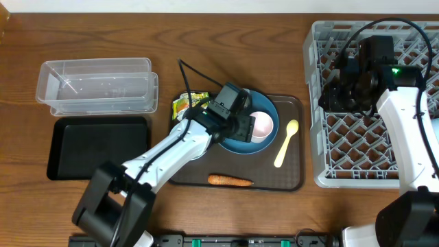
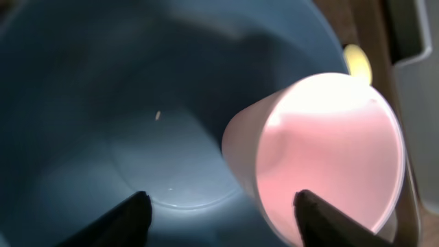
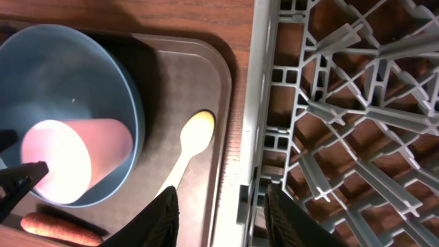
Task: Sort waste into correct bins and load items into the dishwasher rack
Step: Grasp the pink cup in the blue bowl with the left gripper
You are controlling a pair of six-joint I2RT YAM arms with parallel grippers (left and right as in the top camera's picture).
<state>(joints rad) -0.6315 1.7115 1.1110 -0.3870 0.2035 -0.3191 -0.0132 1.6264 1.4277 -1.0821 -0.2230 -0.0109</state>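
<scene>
The dark-blue bowl (image 1: 236, 143) (image 2: 103, 82) sits on the brown tray, and the pink cup (image 1: 263, 126) (image 2: 329, 151) stands upright inside it. My left gripper (image 1: 243, 125) (image 2: 219, 209) is down in the bowl and open. One finger is at the cup's mouth, the other over the bowl's floor, with the cup's rim between them. A white food bit (image 2: 158, 115) clings to the bowl. My right gripper (image 1: 336, 89) (image 3: 226, 219) hangs open above the left wall of the dishwasher rack (image 1: 374, 147) (image 3: 343, 103), holding nothing.
On the brown tray (image 1: 291, 180) lie a pale yellow spoon (image 1: 286, 143) (image 3: 188, 144) and a carrot (image 1: 230, 181) (image 3: 51, 230). A yellow-green wrapper (image 1: 184, 104) pokes out at the tray's far-left corner. The clear tub (image 1: 96, 86) and black tray (image 1: 99, 147) stand at the left.
</scene>
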